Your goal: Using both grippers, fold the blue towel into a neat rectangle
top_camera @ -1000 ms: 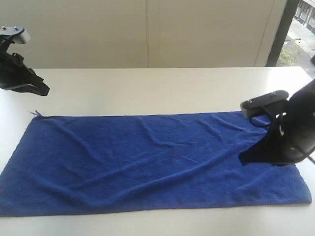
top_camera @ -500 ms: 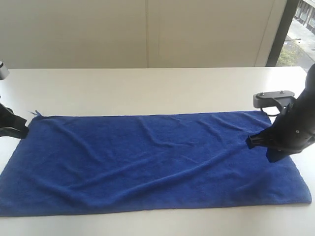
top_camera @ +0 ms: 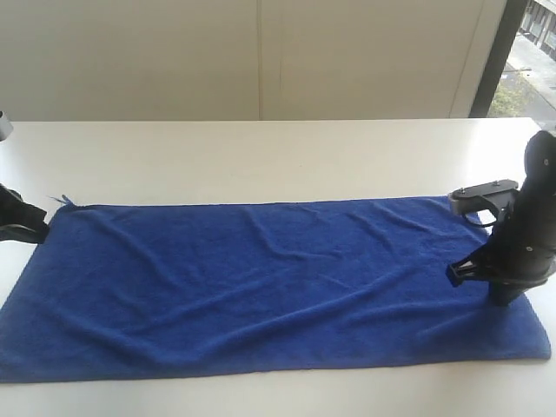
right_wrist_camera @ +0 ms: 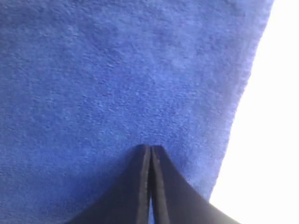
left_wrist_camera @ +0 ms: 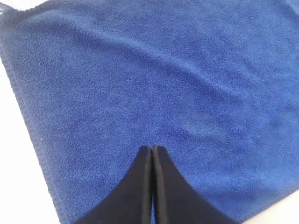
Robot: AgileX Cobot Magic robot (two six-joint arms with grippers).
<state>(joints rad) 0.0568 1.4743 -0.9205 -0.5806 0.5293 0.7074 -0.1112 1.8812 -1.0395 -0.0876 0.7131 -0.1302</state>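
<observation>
Having dropped down, the left gripper (left_wrist_camera: 152,150) sits by the far left corner of the blue towel (top_camera: 261,287) and the right gripper (right_wrist_camera: 150,148) over its right end, jaws pressed together and empty, so the flat-spread towel awaits its first grasp.

Soft, even daylight on my exterior view, and the window (top_camera: 537,52) at the far right edge glows pale and washed out. The table (top_camera: 261,156) reads bright, with no hard shadows. On the right wrist view the bare table burns to pure white and the towel (right_wrist_camera: 117,70) goes soft, its pile smeared. Left wrist is crisper; I can make out the pile. There's a dim shade beside the right gripper (right_wrist_camera: 150,148).
</observation>
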